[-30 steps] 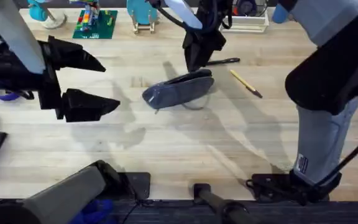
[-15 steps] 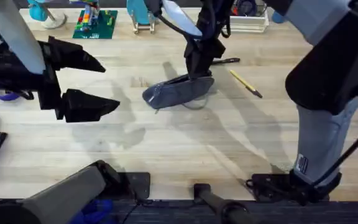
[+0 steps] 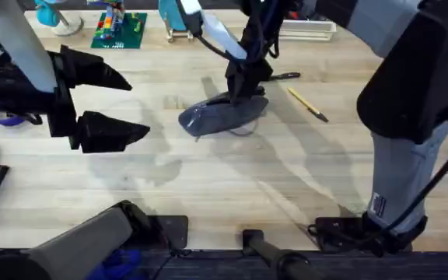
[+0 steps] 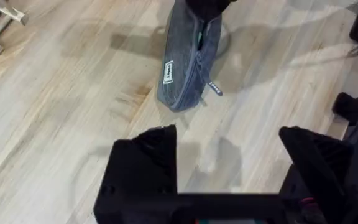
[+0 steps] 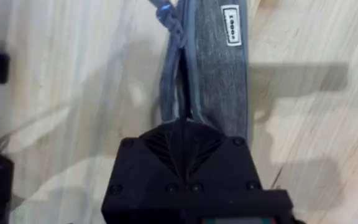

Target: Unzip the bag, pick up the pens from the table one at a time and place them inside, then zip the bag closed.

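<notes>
Right gripper [image 3: 242, 87] is reaching across from the lower right base and pressing down on the far right end of the bag [image 3: 222, 113]; in the right wrist view its black fingers [image 5: 185, 149] are sitting together over the zipper line, though I cannot tell whether they are pinching anything between them. Left gripper [image 3: 134, 105] is hanging above the table's left side, well apart from the bag, with its two dark fingers [image 4: 143, 163] standing wide apart and holding nothing. Lying near the middle of the table [image 3: 208, 187], toward its far side, the bag is a soft oblong pouch of blue-grey woven fabric, its long axis running roughly left to right and tilting a little, the left end nearer the arms' bases. That left end is rounded and is pointing toward the left gripper; a small white label [image 4: 169, 70] is showing on its side panel, and a short cord pull [image 4: 211, 86] is trailing from the zipper seam. Just beyond the bag's right end a slim black pen [image 3: 280, 76] is lying almost crosswise, and to its right a slim yellow pen [image 3: 307, 104] with a dark tip is lying diagonally, tip pointing toward the near right. Pale planks with visible grain are making up the tabletop.
</notes>
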Robot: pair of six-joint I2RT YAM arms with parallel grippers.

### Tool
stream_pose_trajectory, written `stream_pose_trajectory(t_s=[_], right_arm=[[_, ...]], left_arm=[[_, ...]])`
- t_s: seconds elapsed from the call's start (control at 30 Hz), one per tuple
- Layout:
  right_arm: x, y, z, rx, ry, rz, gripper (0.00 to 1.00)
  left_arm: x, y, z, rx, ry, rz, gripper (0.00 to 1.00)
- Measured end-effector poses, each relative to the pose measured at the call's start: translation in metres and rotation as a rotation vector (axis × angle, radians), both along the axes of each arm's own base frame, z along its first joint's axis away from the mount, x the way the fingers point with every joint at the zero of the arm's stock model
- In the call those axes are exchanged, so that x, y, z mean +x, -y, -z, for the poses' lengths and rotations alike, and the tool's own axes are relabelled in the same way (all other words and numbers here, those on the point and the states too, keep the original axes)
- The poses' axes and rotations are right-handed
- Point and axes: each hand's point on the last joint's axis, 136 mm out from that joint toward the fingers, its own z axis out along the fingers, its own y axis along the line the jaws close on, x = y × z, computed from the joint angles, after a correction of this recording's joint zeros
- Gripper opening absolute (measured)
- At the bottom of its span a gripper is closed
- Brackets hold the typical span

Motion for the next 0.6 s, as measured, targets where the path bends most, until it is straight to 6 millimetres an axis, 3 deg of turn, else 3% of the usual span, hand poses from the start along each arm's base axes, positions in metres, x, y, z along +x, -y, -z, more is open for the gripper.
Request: stream_pose_trajectory(t_s=[0.43, 0.6], right_arm=[[-0.003, -0.01, 0.034, 0.003, 0.01, -0.006, 0.031], [-0.004, -0.013, 0.037, 0.003, 0.016, -0.017, 0.032]], left_arm=[[0.0, 0.0, 0.0, 0.0, 0.0, 0.0, 0.995], [0.0, 0.0, 0.0, 0.0, 0.0, 0.0, 0.995]])
